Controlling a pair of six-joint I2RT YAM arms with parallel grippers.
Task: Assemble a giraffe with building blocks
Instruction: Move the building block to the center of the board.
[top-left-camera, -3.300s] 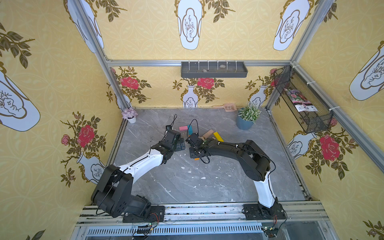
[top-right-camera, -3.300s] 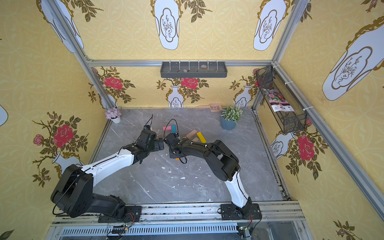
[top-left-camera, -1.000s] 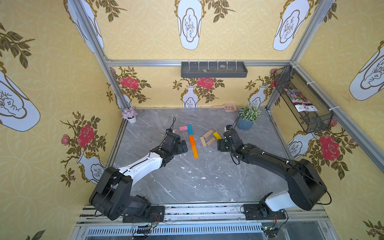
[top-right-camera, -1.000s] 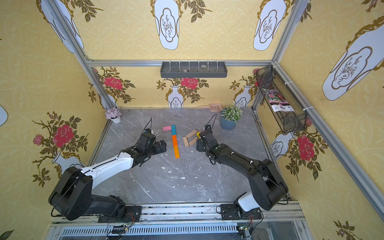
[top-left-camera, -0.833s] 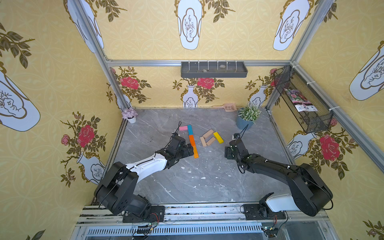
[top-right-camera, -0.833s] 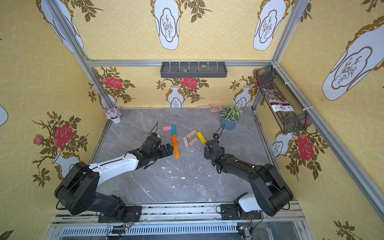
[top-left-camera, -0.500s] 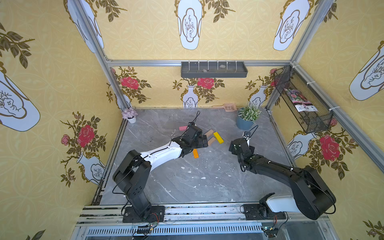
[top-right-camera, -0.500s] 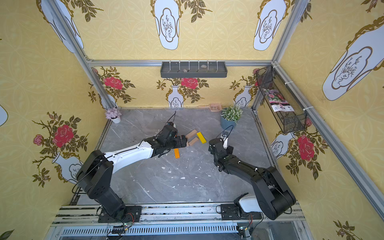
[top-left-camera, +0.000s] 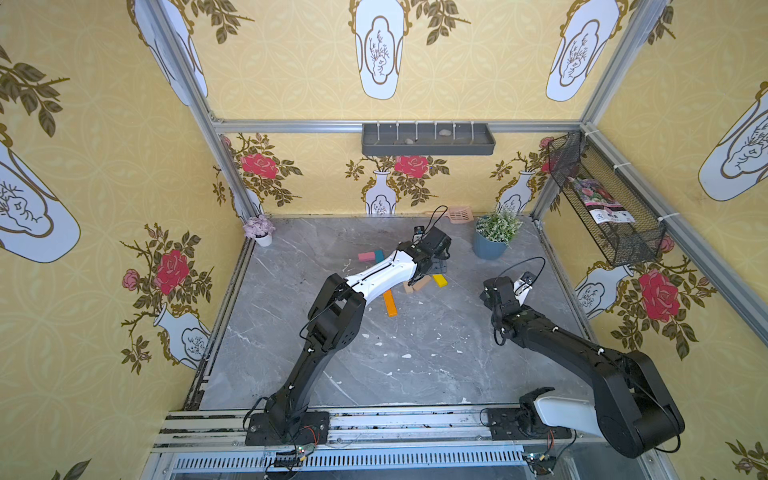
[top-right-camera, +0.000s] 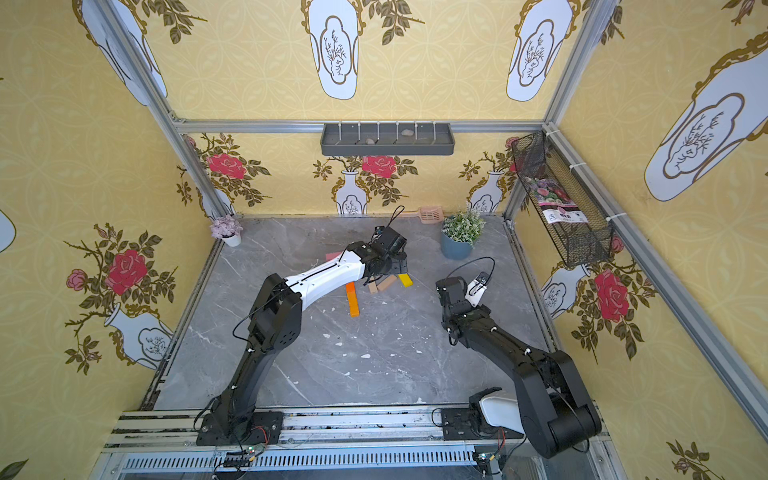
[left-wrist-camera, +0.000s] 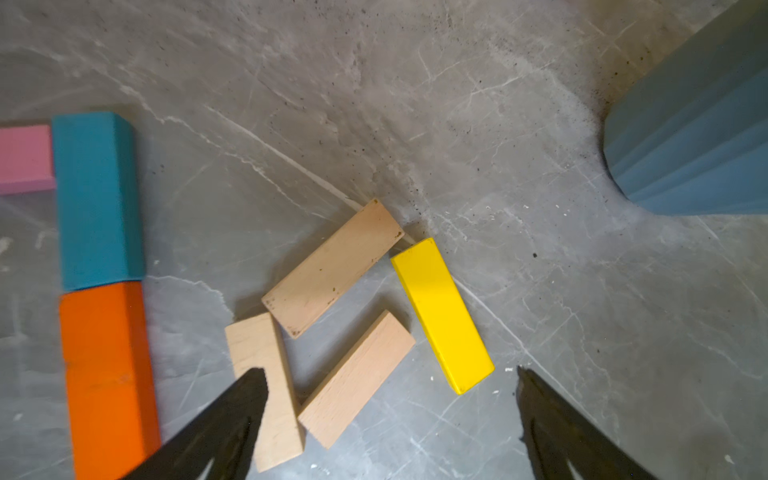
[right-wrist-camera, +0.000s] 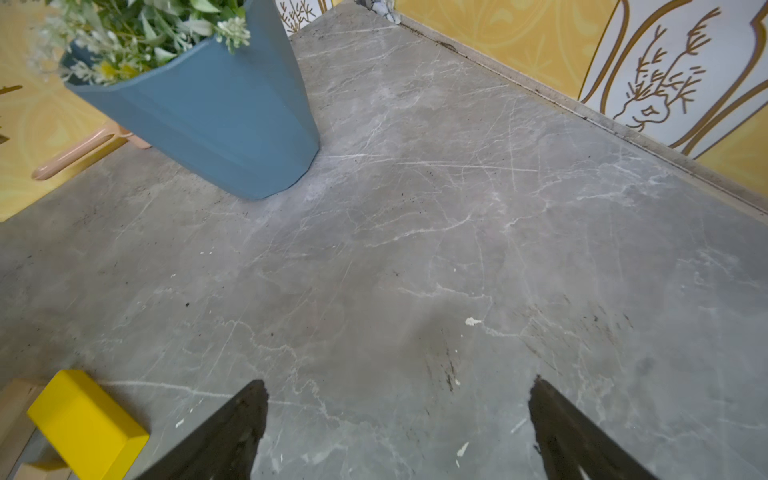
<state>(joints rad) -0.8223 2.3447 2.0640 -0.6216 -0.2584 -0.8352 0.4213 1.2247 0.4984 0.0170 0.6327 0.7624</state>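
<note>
Left jaws wide over tan blocks (left-wrist-camera: 356, 378)

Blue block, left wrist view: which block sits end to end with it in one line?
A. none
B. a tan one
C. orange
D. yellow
C: an orange block butts against one end of the blue block, while the yellow block and the tan blocks lie apart from it.

Illumination is bright, even and diffuse in both top views, leaving only faint soft shadows on the table (top-left-camera: 415, 353), while the left wrist view is dimmer, stretched at its edges, with the orange block (left-wrist-camera: 104, 324) smeared and the blue pot (left-wrist-camera: 698, 124) soft.
</note>
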